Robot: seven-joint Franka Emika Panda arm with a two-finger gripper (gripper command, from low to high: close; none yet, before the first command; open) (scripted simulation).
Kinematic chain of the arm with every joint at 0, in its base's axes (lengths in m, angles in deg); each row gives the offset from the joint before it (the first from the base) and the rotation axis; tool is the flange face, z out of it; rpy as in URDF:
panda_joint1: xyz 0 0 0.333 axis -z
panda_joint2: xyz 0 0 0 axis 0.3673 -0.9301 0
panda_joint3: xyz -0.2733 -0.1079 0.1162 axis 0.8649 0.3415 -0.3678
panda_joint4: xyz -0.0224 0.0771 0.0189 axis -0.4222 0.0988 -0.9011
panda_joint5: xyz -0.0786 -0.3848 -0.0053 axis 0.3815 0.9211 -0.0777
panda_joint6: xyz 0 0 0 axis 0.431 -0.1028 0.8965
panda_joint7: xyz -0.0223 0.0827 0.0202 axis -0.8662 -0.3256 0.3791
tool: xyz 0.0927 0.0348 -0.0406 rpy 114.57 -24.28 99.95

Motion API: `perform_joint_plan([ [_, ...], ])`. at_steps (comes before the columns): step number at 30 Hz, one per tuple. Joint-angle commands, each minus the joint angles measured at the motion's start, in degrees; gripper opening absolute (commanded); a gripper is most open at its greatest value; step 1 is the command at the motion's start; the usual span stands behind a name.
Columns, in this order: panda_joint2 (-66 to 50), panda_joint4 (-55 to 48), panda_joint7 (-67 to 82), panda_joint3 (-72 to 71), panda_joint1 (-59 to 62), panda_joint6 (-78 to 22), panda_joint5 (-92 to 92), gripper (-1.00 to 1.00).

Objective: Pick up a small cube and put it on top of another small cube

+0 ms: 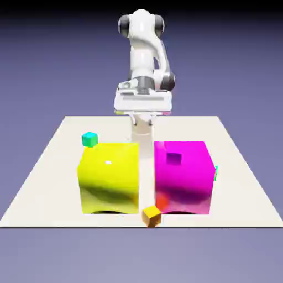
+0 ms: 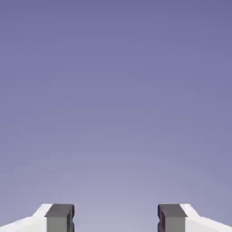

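Hand view showed only backdrop between the gripper (image 2: 116,217) tips; jaws spread, nothing held. Green small cube (image 1: 215,172) sat on the tabletop (image 1: 50,166), mostly hidden behind the magenta block (image 1: 182,177). Risk: descending fingers could clip that block and knock the cube.

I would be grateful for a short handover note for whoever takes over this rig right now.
Tool: open and empty; the hand view shows only plain backdrop between its fingers.
Things: a tiny teal-cyan cube sits on the table beyond the big yellow block. A tiny orange cube lies at the near edge, in front of the gap between the yellow block and the big magenta block. A sliver of green peeks out behind the magenta block's right side; a small purple cube rests on top of it.
Done: nothing picked or stacked.
Left: grasp one small cube, place it on another.
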Motion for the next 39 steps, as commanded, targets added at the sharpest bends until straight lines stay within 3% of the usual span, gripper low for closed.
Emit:
perform_joint_plan([
  [1,-1.6,-1.1,0.4,0.9,-1.9,-1.0,0.6,0.00],
  [27,-42.4,-32.4,-0.2,32.2,-55.9,-18.5,24.4,0.00],
  [39,-38.6,-13.2,24.7,16.6,-70.7,-23.7,54.1,0.00],
])
